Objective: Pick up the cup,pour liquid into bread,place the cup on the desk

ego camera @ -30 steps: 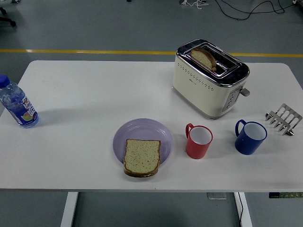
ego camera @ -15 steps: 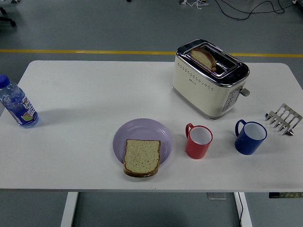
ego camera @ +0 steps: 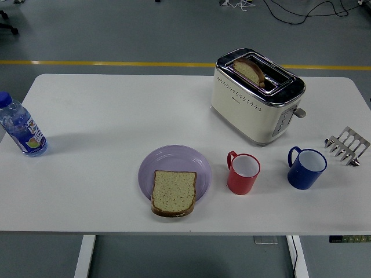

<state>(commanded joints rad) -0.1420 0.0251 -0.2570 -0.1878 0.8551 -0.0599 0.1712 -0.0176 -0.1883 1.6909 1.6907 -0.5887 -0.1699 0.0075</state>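
A red cup (ego camera: 243,173) stands upright on the white table (ego camera: 104,116), handle to its left, just right of a lilac plate (ego camera: 174,162). A slice of bread (ego camera: 173,192) lies on the plate's near edge, overhanging it slightly. Further right stands a blue cup (ego camera: 306,168), also upright with its handle to the left. Neither of my hands shows in the head view.
A cream toaster (ego camera: 257,95) with a slice of bread in one slot stands behind the cups. A metal toast rack (ego camera: 347,145) sits at the right edge. A water bottle (ego camera: 21,127) with a blue cap stands at the far left.
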